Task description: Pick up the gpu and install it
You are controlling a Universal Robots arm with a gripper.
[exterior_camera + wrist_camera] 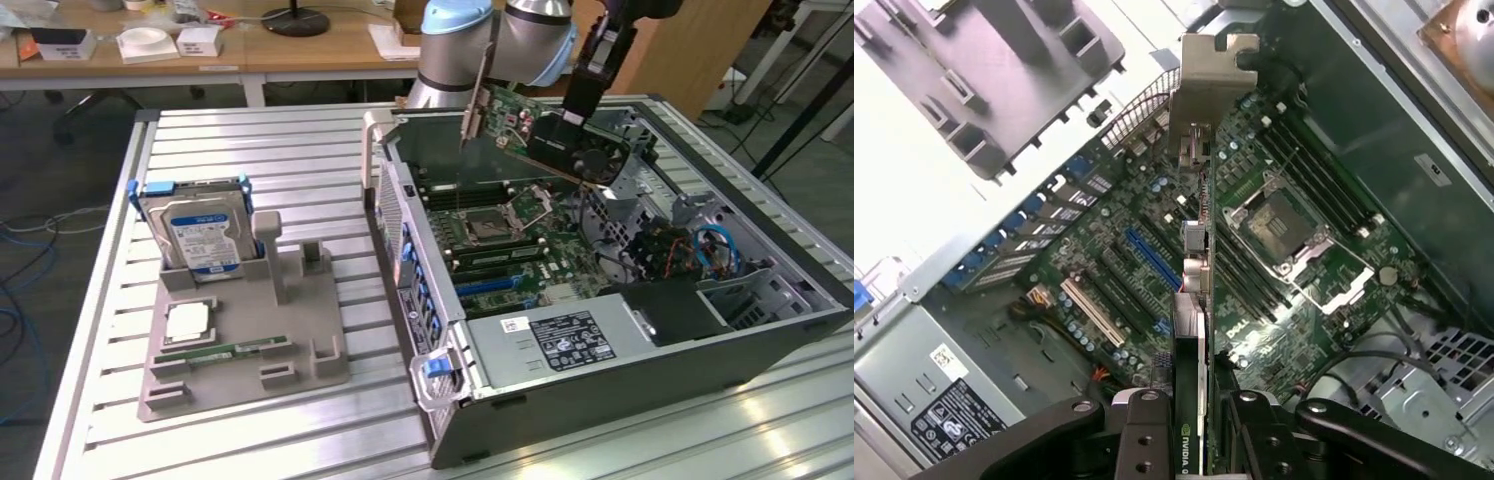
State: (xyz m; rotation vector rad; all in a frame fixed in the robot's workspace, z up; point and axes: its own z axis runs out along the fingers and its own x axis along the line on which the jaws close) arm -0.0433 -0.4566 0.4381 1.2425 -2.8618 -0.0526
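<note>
Item: gpu (541,125) – expansion card, one unit. Location: upper centre-right of the exterior view, held in the air above the open computer case (641,400), clear of the motherboard (534,260) beneath it and not seated in any slot. Holder: gripper (577,115), its fingers (1144,435) closed on the card's two flat faces at the end away from the bracket. Appearance: thin flat rectangle, with a green circuit board on one side, a black cooler face on the other and a silver metal bracket (471,115) at one end; in the wrist view it is seen edge-on, bracket end farthest from the camera, hanging over the row of slots beside the blue slot (1152,258). Handling, as judged: probably light and stiff, so it should not sag in the grip, though the smooth cooler face may be slippery. It looks fragile at the exposed components and along the connector edge – best held by the flat faces or the bracket, never by the contacts. A twist or a knock against the case wall looks like the main risk.
</note>
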